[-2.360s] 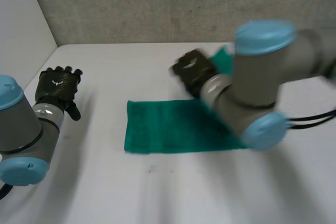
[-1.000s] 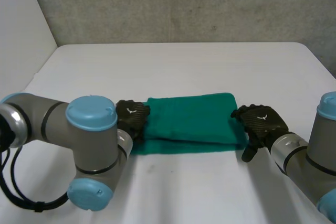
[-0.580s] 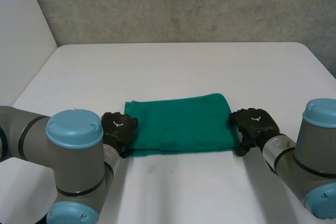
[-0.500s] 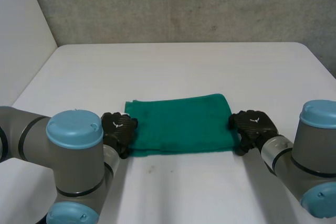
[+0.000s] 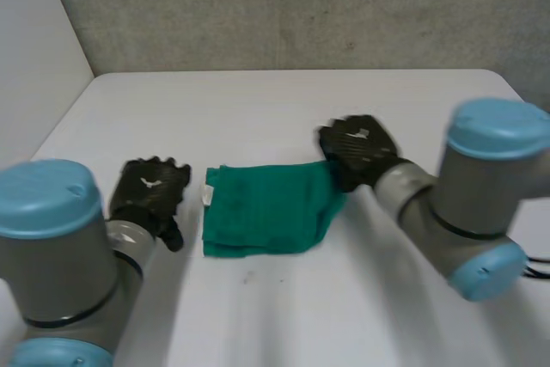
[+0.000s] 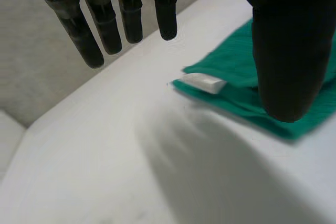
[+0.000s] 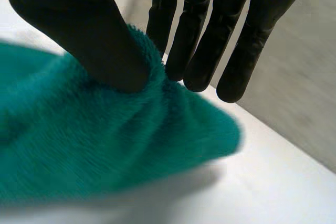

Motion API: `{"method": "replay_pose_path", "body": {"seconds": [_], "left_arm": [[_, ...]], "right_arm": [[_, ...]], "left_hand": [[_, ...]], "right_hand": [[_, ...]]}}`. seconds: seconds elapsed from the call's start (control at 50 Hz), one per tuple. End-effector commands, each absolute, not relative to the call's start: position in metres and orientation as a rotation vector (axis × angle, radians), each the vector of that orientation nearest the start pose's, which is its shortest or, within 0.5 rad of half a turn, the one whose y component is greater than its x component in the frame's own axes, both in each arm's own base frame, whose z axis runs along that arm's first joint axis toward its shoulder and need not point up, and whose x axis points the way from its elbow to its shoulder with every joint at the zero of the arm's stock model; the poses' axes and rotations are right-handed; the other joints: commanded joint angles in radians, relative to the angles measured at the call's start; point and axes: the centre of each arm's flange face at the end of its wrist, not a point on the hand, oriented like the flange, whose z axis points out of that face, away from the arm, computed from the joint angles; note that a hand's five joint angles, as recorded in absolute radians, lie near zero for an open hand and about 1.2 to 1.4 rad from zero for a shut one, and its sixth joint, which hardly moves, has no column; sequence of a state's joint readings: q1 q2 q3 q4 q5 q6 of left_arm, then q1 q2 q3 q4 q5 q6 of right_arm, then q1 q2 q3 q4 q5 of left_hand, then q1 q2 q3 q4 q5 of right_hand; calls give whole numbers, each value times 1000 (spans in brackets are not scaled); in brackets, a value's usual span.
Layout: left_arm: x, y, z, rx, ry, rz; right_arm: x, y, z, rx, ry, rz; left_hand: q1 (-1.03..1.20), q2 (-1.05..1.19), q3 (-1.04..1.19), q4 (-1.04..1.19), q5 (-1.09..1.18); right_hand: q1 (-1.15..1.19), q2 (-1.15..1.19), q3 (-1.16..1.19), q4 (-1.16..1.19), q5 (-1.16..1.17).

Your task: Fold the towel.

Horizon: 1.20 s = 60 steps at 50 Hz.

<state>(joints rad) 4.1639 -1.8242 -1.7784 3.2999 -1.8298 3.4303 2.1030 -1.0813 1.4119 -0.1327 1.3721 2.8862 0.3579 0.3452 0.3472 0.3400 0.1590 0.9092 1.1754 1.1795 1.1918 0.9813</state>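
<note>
Beside the towel [image 5: 266, 208], left hand [image 5: 148, 191] fingers [image 6: 84, 30] hang straight; right hand [image 5: 357, 150] fingers [image 7: 197, 40] pinch it.

You've got bare table [image 5: 258, 100] along the whole far edge and into both far corners, stopped only by the grey wall [image 5: 301, 6] behind and the white side wall [image 5: 34, 40] on the left. Mid-table the towel [image 5: 262, 208] lies folded, your right hand [image 5: 357, 150] clamped on its right end and the right arm [image 5: 464, 204] slanting in from the near right corner, blocking that side. Your left hand [image 5: 150, 193], stretched out straight, sits just off the towel's left end with a slim gap between, the left arm [image 5: 60, 247] filling the near left corner, and the near edge between the arms is free.
</note>
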Motion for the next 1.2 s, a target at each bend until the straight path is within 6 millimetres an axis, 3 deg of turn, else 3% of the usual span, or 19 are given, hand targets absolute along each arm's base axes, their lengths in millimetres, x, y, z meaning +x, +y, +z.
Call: {"method": "replay_pose_path", "body": {"seconds": [0.02,0.12,0.16,0.22,0.26,0.3,0.34,0.36,0.44,0.5,0.54,0.64,0.72,0.78,0.9,1.0,1.14,1.18,1.2], "left_arm": [[-231,-226,195,657,2330,-1847],[-229,-235,200,615,2323,-1875],[-231,-239,204,592,2324,-1904],[-233,-242,208,567,2325,-1934],[-239,-250,216,522,2332,-2002],[-241,-252,218,519,2339,-2019],[-252,-257,220,527,2364,-2072],[-252,-257,220,527,2364,-2073],[-288,-253,221,637,2483,-2153],[-296,-252,213,658,2576,-2104],[-302,-251,196,638,2720,-1967],[-302,-241,173,591,2892,-1742],[-299,-238,162,568,2921,-1660],[-292,-237,147,542,2916,-1573],[-278,-242,138,491,2866,-1511],[-277,-243,143,556,2816,-1521],[-281,-245,174,661,2705,-1655],[-284,-245,186,669,2680,-1709],[-286,-247,214,651,2628,-1840]], "right_arm": [[405,-199,182,-1285,1682,-1446],[425,-186,157,-1357,1645,-1354],[426,-194,154,-1344,1691,-1377],[422,-208,161,-1282,1776,-1478],[420,-211,164,-1257,1802,-1511],[409,-224,188,-1116,1872,-1649],[397,-230,201,-1016,1908,-1685],[397,-231,201,-1015,1908,-1685],[381,-241,201,-886,1965,-1632],[379,-243,200,-864,1978,-1607],[379,-244,199,-866,1976,-1598],[386,-245,168,-919,2020,-1472],[386,-245,155,-941,2072,-1408],[386,-246,149,-952,2096,-1380],[384,-247,146,-994,2130,-1368],[379,-253,151,-1063,2151,-1454],[374,-255,168,-1030,2175,-1545],[371,-256,184,-992,2150,-1600],[371,-256,184,-992,2150,-1600]], "left_hand": [[-65,-52,-54,-47,-41],[-71,-58,-60,-53,-47],[-68,-55,-57,-50,-44],[-65,-52,-54,-47,-41],[-59,-47,-49,-41,-35],[-53,-41,-43,-35,-29],[-48,-35,-37,-30,-23],[-48,-35,-37,-30,-23],[-50,-38,-40,-33,-26],[-50,-38,-40,-33,-26],[-50,-38,-40,-33,-26],[-56,-44,-46,-38,-32],[-56,-44,-46,-38,-32],[-62,-49,-51,-44,-38],[-77,-64,-66,-59,-52],[-103,-91,-93,-85,-79],[-109,-96,-98,-91,-85],[-115,-102,-104,-97,-91],[-118,-105,-107,-100,-94]], "right_hand": [[487,221,217,204,240],[459,193,189,176,212],[-113,-379,-383,-396,-360],[-538,-804,-808,-820,-784],[-592,-858,-863,-875,-839],[-735,-1001,-1005,-1017,-981],[-735,-1001,-1005,-1017,-981],[-735,-1001,-1005,-1017,-981],[-735,-1001,-1005,-1017,-981],[-735,-1001,-1005,-1017,-981],[-735,-1001,-1005,-1017,-981],[-735,-1001,-1005,-1017,-981],[-735,-1001,-1005,-1017,-981],[-735,-1001,-1005,-1017,-981],[-735,-1001,-1005,-1017,-981],[-735,-1001,-1005,-1017,-981],[-735,-1001,-1005,-1017,-981],[-735,-1001,-1005,-1017,-981],[-735,-1001,-1005,-1017,-981]]}}
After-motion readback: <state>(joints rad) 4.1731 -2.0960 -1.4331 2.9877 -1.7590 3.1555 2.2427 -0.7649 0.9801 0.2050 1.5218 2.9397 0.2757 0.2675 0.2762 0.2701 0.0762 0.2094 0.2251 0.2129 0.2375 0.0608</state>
